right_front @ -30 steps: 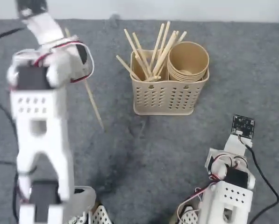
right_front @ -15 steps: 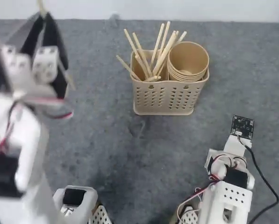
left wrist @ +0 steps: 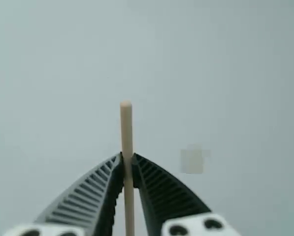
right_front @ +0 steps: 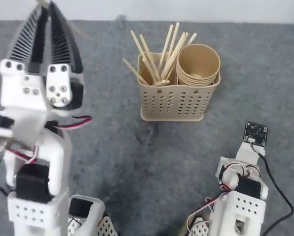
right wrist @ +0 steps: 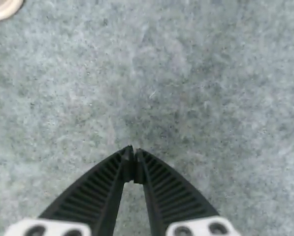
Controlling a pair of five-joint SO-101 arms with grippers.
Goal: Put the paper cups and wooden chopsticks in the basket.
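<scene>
- A grey mat covers the table, with a pale wall behind it.
- Near right, the right gripper sits low over the mat, jaws closed on nothing. It has not moved in the last second.
- On the left, the left gripper has swung higher above the mat in that second, pinched tight on one wooden chopstick, which is now clear of the surface.
- Far centre, the basket already holds the paper cups and the other chopsticks. The lifted stick looks like the last item, and it has yet to be carried right to the basket.
</scene>
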